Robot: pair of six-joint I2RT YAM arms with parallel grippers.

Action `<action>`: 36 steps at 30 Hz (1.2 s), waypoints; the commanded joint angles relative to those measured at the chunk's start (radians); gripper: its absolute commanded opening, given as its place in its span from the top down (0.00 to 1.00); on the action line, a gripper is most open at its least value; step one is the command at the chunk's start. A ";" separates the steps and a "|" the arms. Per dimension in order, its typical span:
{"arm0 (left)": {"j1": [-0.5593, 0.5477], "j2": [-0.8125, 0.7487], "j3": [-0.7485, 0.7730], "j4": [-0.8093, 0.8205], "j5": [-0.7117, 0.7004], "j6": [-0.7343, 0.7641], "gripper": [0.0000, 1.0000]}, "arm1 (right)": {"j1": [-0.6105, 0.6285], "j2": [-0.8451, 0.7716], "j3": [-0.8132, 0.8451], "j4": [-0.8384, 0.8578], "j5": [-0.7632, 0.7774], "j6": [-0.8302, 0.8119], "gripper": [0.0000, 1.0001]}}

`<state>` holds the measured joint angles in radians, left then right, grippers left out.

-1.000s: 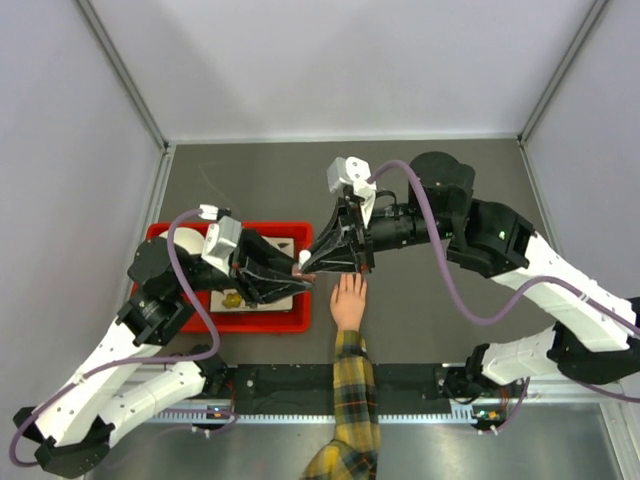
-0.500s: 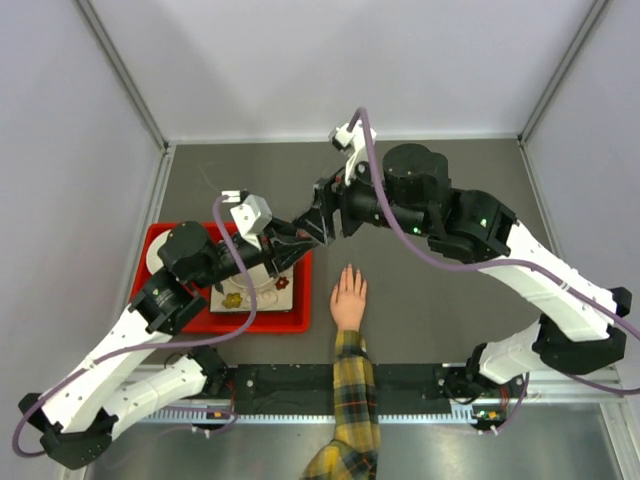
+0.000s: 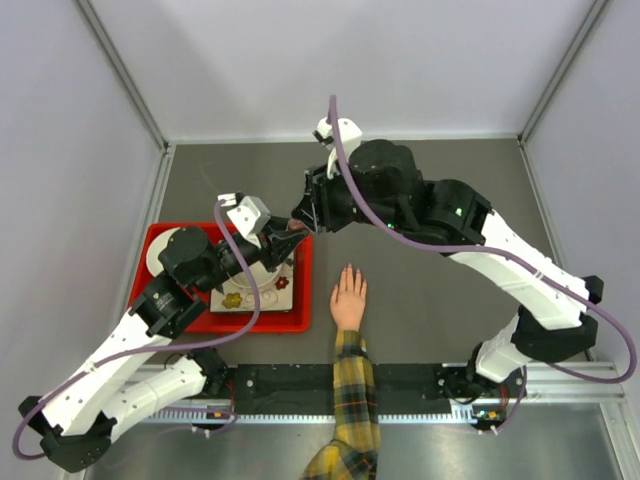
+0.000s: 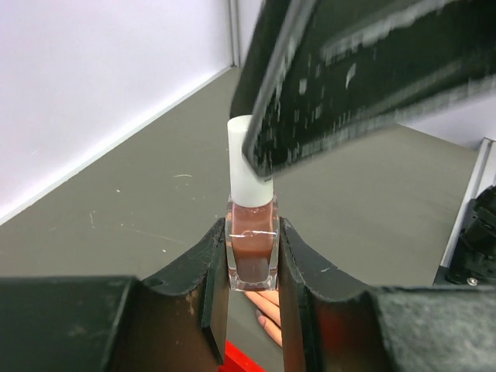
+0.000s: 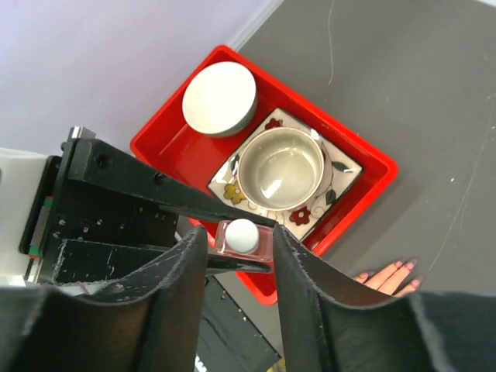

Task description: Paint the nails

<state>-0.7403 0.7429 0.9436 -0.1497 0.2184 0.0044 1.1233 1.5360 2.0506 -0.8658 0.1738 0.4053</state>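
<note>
My left gripper [image 4: 253,232] is shut on a small glass nail polish bottle [image 4: 253,252] of brown-pink polish with a white cap [image 4: 246,159], held upright above the tray's right edge [image 3: 296,227]. My right gripper [image 5: 239,240] is open and points mostly sideways at the bottle, one finger on each side of the cap [image 5: 242,234], with gaps on both sides. A light-skinned hand [image 3: 349,298] with a yellow plaid sleeve [image 3: 350,400] lies flat on the table, below and to the right of the bottle. Its nails [image 5: 408,266] look small and pinkish.
A red tray [image 3: 300,322] sits left of the hand. It holds a floral square plate [image 5: 341,167] with a pale bowl [image 5: 280,168] on it, and a white round bowl [image 5: 219,98] at its far corner. Grey walls enclose the table.
Both grippers have moved down and away from the hand's fingertips, toward the tray's right edge. The right arm has swung over so its gripper points mostly sideways at the cap.
</note>
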 commanded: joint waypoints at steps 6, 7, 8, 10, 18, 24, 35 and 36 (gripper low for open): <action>-0.002 -0.022 0.011 0.088 -0.025 -0.032 1.00 | 0.023 0.018 0.029 0.001 -0.010 0.012 0.90; -0.002 -0.028 0.011 0.087 -0.011 -0.046 1.00 | 0.023 0.012 0.026 0.002 -0.008 -0.011 0.95; -0.002 -0.034 0.009 0.090 0.016 -0.066 1.00 | 0.023 0.004 0.010 0.017 -0.025 -0.026 1.00; -0.002 -0.043 0.011 0.114 0.164 -0.101 1.00 | 0.023 -0.031 -0.026 0.048 -0.072 -0.115 1.00; -0.002 -0.042 0.012 0.311 0.660 -0.386 1.00 | -0.005 -0.175 -0.224 0.189 -0.597 -0.399 1.00; -0.002 -0.019 0.027 0.251 0.646 -0.385 1.00 | -0.011 -0.195 -0.256 0.200 -0.774 -0.484 1.00; -0.002 0.021 0.023 0.073 0.075 -0.097 1.00 | -0.010 -0.136 -0.176 0.174 -0.148 -0.189 0.29; -0.002 0.024 0.018 0.082 0.055 -0.074 1.00 | -0.011 -0.125 -0.156 0.133 -0.095 -0.148 0.29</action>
<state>-0.7410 0.7578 0.9554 -0.0910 0.4801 -0.1810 1.1160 1.3891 1.8160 -0.7181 -0.1967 0.1158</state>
